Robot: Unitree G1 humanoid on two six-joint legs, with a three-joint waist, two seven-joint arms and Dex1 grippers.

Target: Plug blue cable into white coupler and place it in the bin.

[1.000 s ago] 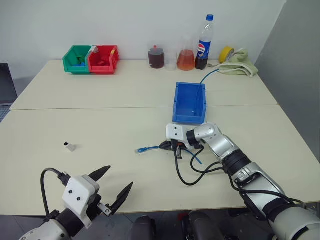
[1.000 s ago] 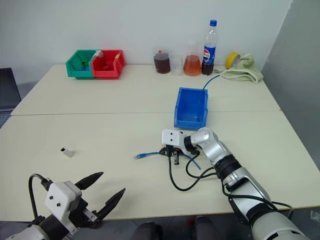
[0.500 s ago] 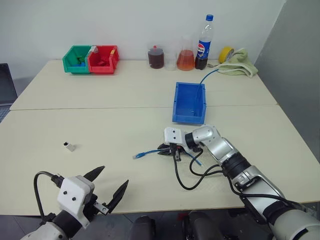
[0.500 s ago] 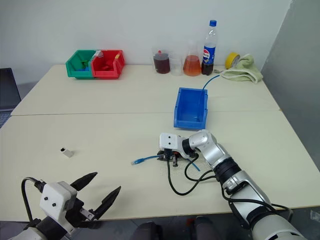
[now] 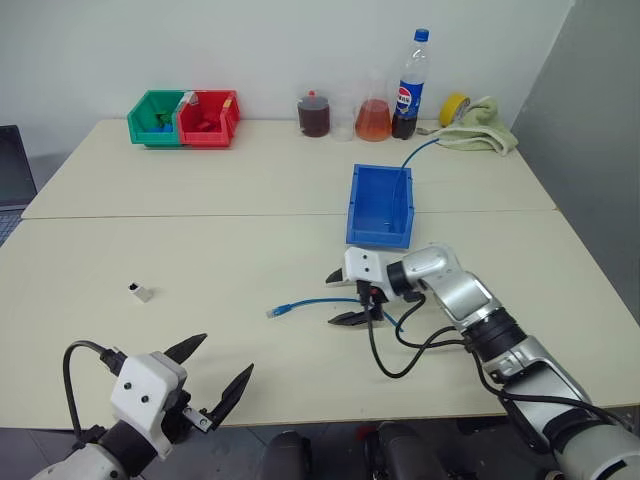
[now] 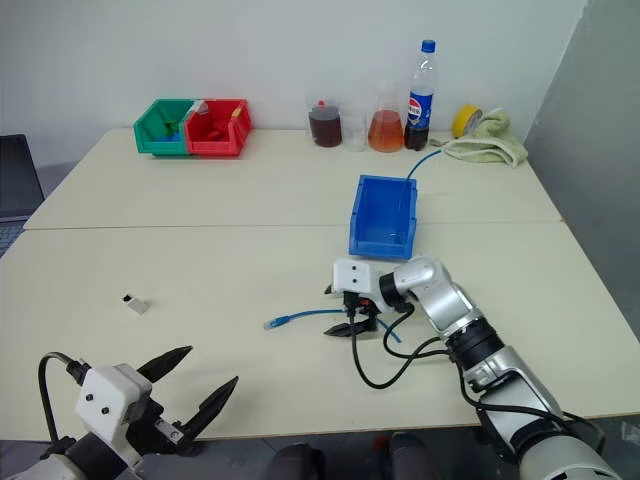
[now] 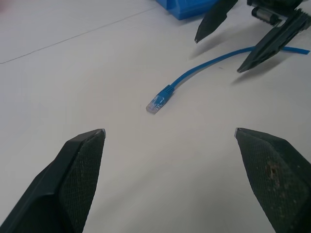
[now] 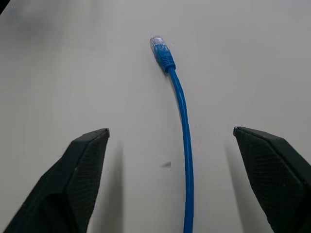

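Step in hand: pickup, nothing mated yet. Right pincer (image 5: 342, 297) is released, its 2 black fingers straddling the thin light-blue network cable (image 5: 310, 303) without gripping it; the cable lies flat on the beige worktop (image 5: 200, 250), clear plug end (image 8: 156, 42) free and pointing toward the robot's left. Its other end lies under the right arm, short of the bright-blue rectangular plastic bin (image 5: 380, 205) just beyond the right pincer. Left pincer (image 5: 215, 373) is released too, empty, hovering at the near worktop edge. The tiny white boxy coupler (image 5: 140, 292) sits alone on the left side, well apart from the plug.

Next, my read: right clamps the cable just behind the plug, left fetches the coupler dark end outward. Alignment will be fiddly since both parts are small.
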